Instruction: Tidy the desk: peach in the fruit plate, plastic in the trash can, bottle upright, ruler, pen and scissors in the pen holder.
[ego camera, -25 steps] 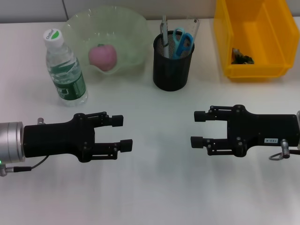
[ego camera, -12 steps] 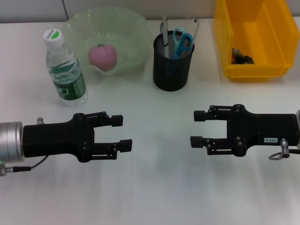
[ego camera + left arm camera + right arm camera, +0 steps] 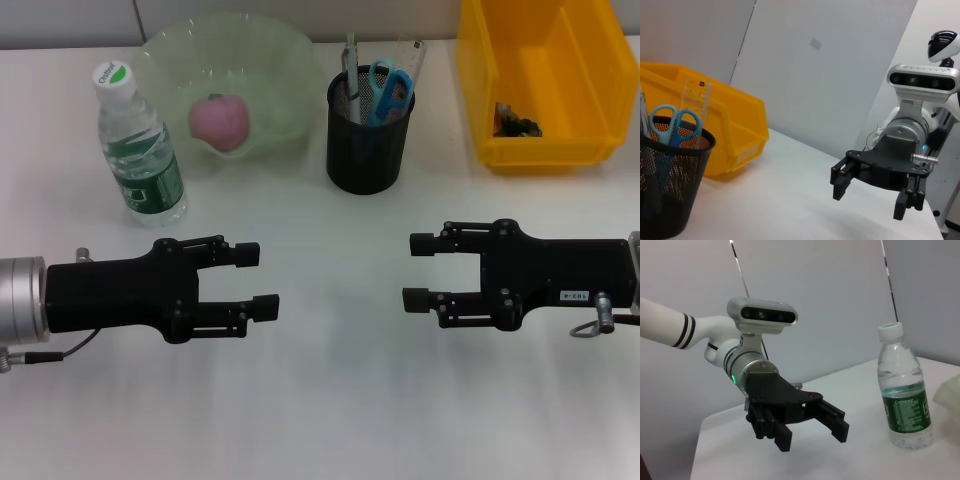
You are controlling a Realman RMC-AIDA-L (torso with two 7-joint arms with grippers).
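Desk looks tidied: pink peach (image 3: 219, 121) in pale green glass fruit plate (image 3: 165, 50), clear plastic water bottle (image 3: 139, 147) upright, just beyond left gripper (image 3: 257, 281), nearer arm. Blue-handled scissors (image 3: 384, 93) in black mesh pen holder (image 3: 368, 150). Right gripper (image 3: 417, 270) faces left; both jaws spread, empty.

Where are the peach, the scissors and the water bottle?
peach (image 3: 219, 121), head view, middle of the fruit.
scissors (image 3: 389, 92), head view, blue handles.
water bottle (image 3: 145, 160), head view, green label.

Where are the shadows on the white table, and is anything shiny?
Head view: soft, faint grey shadows lie under the black left claw and black right claw, so the lighting is even. Right wrist view: the clear plastic water bottle with the green label catches small bright glints.
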